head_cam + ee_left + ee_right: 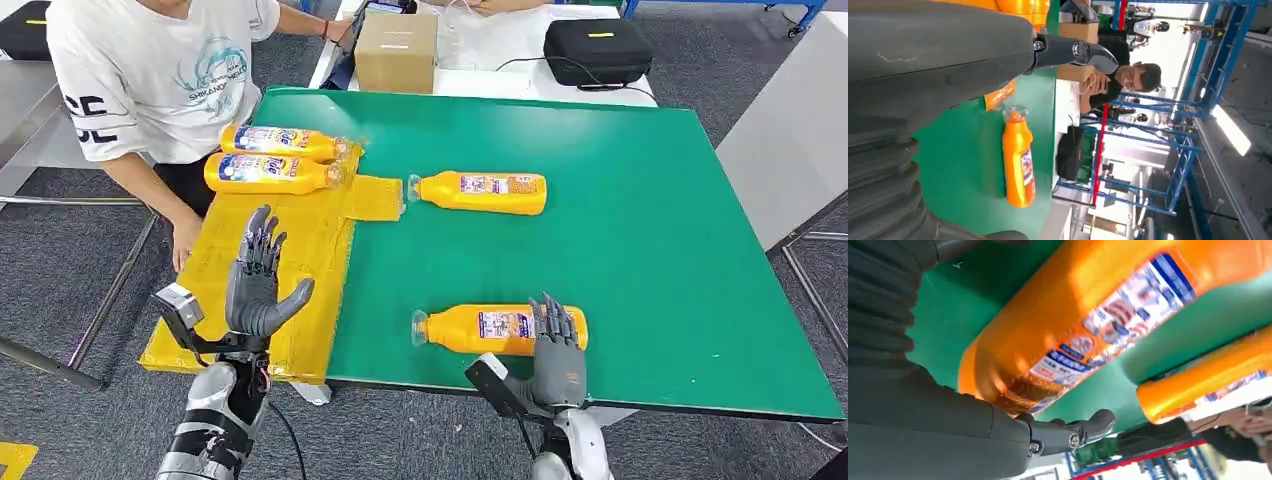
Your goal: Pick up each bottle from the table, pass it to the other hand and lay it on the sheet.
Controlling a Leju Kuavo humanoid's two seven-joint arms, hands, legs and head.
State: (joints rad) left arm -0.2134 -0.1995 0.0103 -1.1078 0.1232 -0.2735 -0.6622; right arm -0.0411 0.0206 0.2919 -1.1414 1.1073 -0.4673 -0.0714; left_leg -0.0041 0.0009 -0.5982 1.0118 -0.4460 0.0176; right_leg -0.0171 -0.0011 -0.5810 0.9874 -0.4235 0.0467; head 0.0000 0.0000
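From the head view I see my right hand [557, 345] reaching over the base end of the near orange bottle [480, 328], which lies on its side on the green table [650, 230] with its cap toward the yellow sheet [300, 250]; the fingers drape over the bottle's far side, but I judge the grasp not yet closed. My left hand [258, 285] waits raised above the sheet, fingers spread, holding nothing. Two bottles [275, 158] already lie on the sheet's far end, and another bottle [485, 191] lies further out on the table, its cap just beside the sheet's tab. A person in a white shirt [150, 70] sits close to that corner. In the left wrist view I see the far bottle [1018, 160] on green beyond my open hand [1075, 52]. In the right wrist view the label of the near bottle [1083, 325] looms close, a finger stretched out beside it with a gap left. To do this well I should wrap around the body, not the label edge, squeeze evenly so it cannot roll, and lift level before crossing to the left hand.
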